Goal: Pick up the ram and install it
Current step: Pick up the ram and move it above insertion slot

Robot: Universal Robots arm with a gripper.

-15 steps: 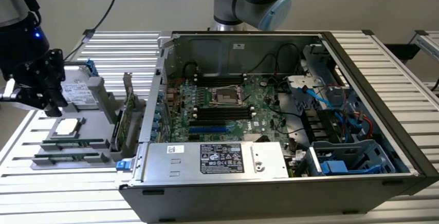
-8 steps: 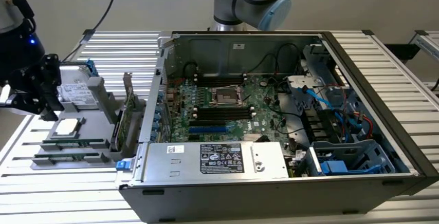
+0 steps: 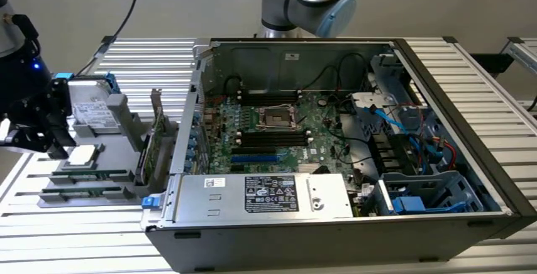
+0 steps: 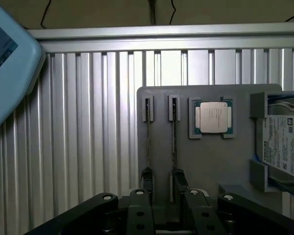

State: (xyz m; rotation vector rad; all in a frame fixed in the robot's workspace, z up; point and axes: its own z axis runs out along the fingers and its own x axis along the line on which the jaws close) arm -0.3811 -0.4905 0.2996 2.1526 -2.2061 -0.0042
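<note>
At the exterior view's left, my gripper (image 4: 162, 177), jaws part open and holding nothing, hangs over the grey fixture (image 4: 210, 161) where the ram (image 4: 174, 139) stands edge-up beside a second stick (image 4: 148, 139), and I judge the jaws must be centred squarely across one stick only, with the computer case (image 3: 251, 236) well apart to the right.

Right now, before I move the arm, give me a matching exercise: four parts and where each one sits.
1 ram sticks
2 CPU
3 hard drive
4 power supply

A flat in the grey holder's square recess
B inside the computer case
C on edge in narrow slots
D between grey blocks at the holder's end

Pairs: 1-C, 2-A, 3-D, 4-B
</note>
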